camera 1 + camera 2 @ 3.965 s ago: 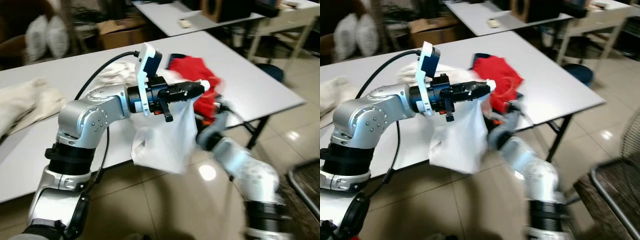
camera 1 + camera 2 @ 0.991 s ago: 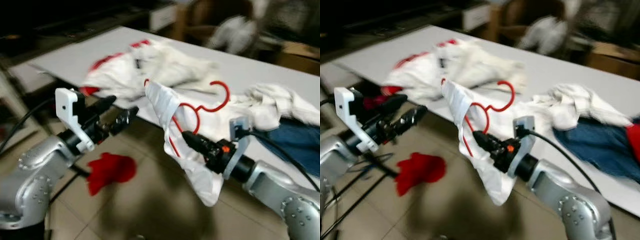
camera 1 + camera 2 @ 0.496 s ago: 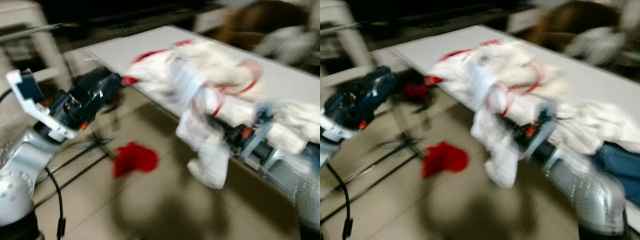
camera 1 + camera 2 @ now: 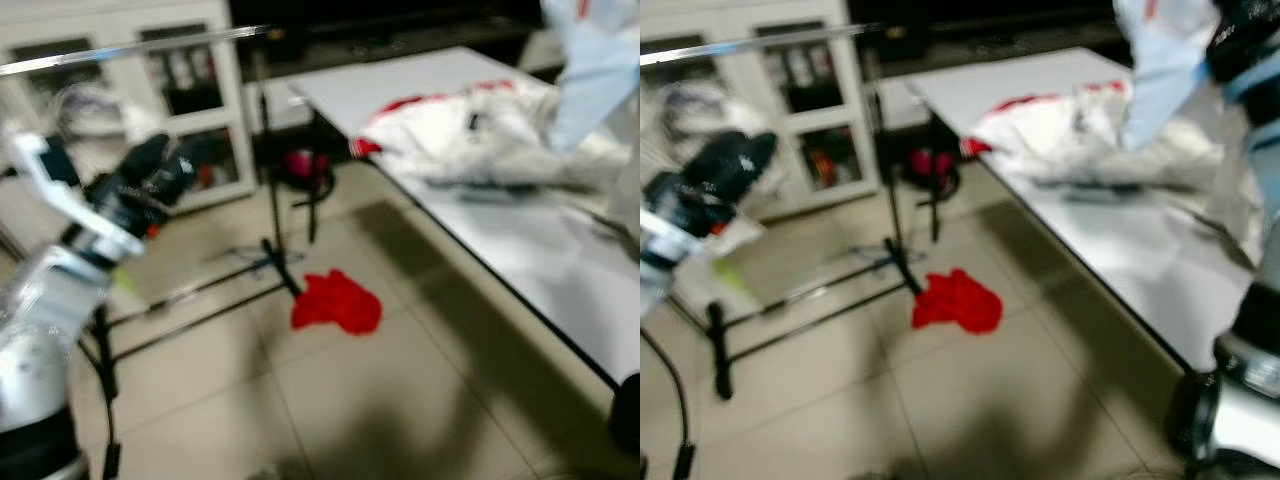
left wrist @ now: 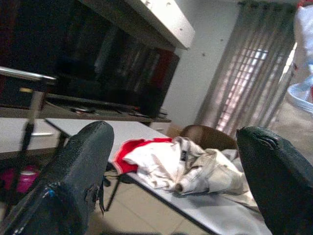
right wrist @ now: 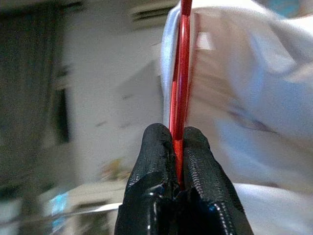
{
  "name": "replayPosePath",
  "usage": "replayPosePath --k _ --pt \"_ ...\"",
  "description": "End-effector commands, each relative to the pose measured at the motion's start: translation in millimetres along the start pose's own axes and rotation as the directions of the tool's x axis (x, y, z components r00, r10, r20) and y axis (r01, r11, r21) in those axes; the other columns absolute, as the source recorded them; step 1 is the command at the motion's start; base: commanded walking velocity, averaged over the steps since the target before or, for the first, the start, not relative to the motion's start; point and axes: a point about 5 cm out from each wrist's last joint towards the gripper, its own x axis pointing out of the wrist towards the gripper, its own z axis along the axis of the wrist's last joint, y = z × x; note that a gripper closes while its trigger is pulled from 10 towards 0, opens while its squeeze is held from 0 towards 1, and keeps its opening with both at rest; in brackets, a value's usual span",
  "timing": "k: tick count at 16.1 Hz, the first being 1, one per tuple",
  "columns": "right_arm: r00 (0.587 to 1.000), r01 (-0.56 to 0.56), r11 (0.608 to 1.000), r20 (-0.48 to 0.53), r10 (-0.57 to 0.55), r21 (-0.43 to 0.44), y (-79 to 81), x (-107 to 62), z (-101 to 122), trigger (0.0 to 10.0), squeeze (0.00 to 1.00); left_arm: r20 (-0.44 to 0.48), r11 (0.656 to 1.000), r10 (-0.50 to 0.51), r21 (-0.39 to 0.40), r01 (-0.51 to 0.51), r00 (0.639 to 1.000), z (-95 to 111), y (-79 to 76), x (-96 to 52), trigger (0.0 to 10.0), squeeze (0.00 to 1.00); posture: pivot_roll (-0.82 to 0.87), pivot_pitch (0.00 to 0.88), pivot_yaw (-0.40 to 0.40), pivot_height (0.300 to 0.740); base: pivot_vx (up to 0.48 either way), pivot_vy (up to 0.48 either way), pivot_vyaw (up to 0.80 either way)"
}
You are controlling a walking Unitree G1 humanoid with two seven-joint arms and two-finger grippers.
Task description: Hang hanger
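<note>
In the right wrist view my right gripper [image 6: 177,147] is shut on the thin red hanger [image 6: 182,73], which carries a white garment [image 6: 244,103]. From the head views that garment [image 4: 597,70] hangs high at the far right, above the table, with my right arm [image 4: 1252,45] raised beside it. A clothes rack stands ahead on the left, with a silver rail [image 4: 130,48] on top and a dark pole [image 4: 270,170]. My left gripper [image 4: 160,170] is held out at the left, below the rail. Its fingers [image 5: 73,186] stand wide apart and hold nothing.
A red cloth [image 4: 337,302] lies on the tiled floor by the rack's black base bars [image 4: 190,300]. The white table [image 4: 540,250] runs along the right, with a white and red clothes pile [image 4: 465,130] on it. White cabinets [image 4: 200,110] stand behind the rack.
The whole view has swung left, bringing the rack and cabinets in. My right gripper has lifted the hanger and garment to the upper right. The left gripper stays open.
</note>
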Motion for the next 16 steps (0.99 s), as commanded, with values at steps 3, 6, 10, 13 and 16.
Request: replayPosePath --k 3,6,10,13,16 --pt "0.955 -0.175 0.980 -0.227 0.191 0.092 39.7 -18.9 -71.7 10.0 0.00 -0.054 0.996 0.058 0.077 -0.054 0.997 -8.8 4.9 -6.2 10.0 1.00 -0.08 0.000 -0.013 0.740 0.000 0.000 0.79" --pt "0.943 -0.196 0.970 -0.245 0.227 0.144 49.6 -37.3 -75.2 10.0 0.00 -0.102 0.994 0.037 0.104 -0.026 0.994 -18.6 -1.1 -5.7 10.0 1.00 -0.08 0.000 -0.004 0.740 0.000 0.000 0.79" --pt "0.909 -0.277 0.944 -0.271 0.317 0.176 60.7 -56.7 -75.5 10.0 0.00 -0.186 0.982 0.045 0.188 -0.009 0.982 -34.0 0.0 -3.3 10.0 1.00 -0.09 0.000 0.010 0.740 0.000 0.000 0.79" --pt "0.880 -0.184 0.976 -0.424 0.215 0.113 51.6 -60.1 -100.1 10.0 0.00 -0.236 0.931 0.187 0.352 -0.096 0.954 -38.2 16.4 -4.6 10.0 1.00 -0.09 0.000 0.005 0.740 0.000 0.000 0.79" --pt "0.800 -0.166 0.985 -0.579 0.155 0.034 50.1 -67.3 -131.1 10.0 0.00 -0.252 0.896 0.263 0.422 -0.139 0.931 -41.9 26.6 -10.3 10.0 1.00 -0.08 0.000 -0.006 0.740 0.000 0.000 0.80"
